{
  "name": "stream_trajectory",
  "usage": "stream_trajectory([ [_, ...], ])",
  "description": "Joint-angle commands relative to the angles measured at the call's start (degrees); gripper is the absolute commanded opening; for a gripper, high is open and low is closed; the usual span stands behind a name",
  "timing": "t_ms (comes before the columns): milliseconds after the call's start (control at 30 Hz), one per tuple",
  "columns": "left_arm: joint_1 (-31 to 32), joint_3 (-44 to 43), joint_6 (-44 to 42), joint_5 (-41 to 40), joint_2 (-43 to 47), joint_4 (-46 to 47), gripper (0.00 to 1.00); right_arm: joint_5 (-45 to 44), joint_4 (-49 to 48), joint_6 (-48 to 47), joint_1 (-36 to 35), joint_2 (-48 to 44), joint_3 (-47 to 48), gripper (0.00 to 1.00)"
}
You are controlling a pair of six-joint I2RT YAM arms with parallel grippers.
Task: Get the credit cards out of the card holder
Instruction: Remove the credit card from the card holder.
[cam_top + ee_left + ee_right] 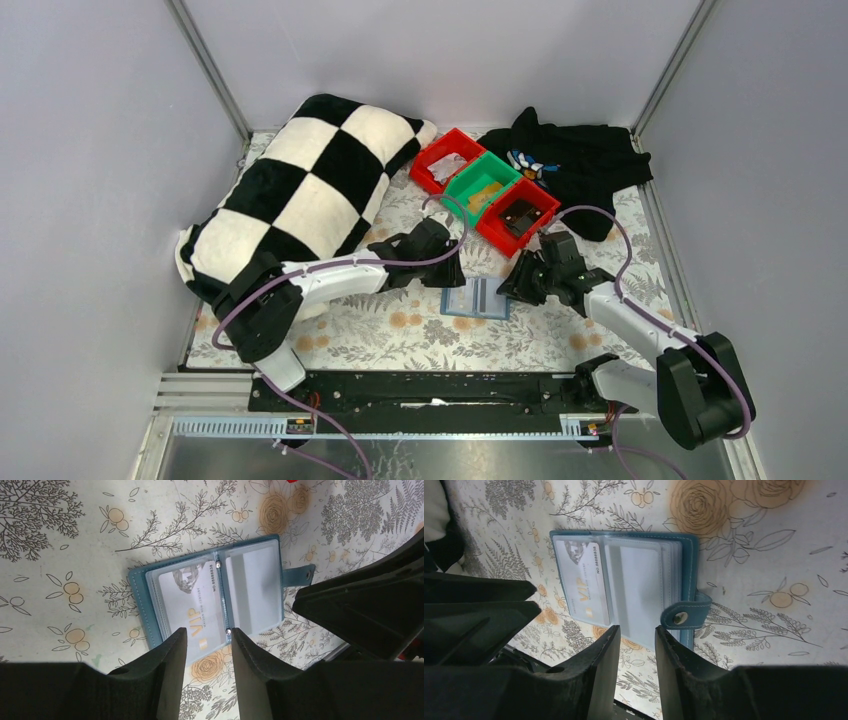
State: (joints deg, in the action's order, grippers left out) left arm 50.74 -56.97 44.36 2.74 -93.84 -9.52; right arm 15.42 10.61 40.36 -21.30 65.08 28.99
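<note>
The teal card holder (477, 297) lies open and flat on the floral cloth between my two grippers. In the left wrist view its left pocket holds a pale credit card (192, 605) printed "VIP", whose lower end stays within the holder's edge. The right panel (252, 590) looks pale and unmarked. My left gripper (209, 632) hovers open just short of that card's end, holding nothing. My right gripper (638, 628) is open over the holder's near edge, beside the snap tab (684, 615), and is also empty. The same card (584, 585) shows in the right wrist view.
A black-and-white checkered pillow (300, 190) fills the back left. Two red bins (447, 160) (517, 215) and a green bin (482, 183) stand in a row behind the holder. A black garment (580, 165) lies at the back right. Grey walls enclose the table.
</note>
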Motion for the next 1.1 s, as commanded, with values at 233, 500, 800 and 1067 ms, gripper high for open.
stream_trajectory([
  [233, 0.0, 2.2, 2.3, 0.4, -1.9, 6.9, 0.42, 2.4, -7.4, 1.4, -4.2, 5.2, 1.0, 0.39],
  [500, 0.0, 3.1, 1.4, -1.7, -2.4, 7.0, 0.4, 2.0, -10.0, 3.3, -6.8, 9.2, 1.7, 0.39],
  [800, 0.1, 3.4, 0.8, -0.7, -5.1, 7.6, 0.38, 2.8, -15.1, 4.3, -7.1, 13.4, 2.5, 0.38],
  [1067, 0.0, 3.5, 0.6, -0.7, -6.7, 7.5, 0.37, 3.0, -17.0, 5.0, -7.2, 16.0, 2.9, 0.37],
])
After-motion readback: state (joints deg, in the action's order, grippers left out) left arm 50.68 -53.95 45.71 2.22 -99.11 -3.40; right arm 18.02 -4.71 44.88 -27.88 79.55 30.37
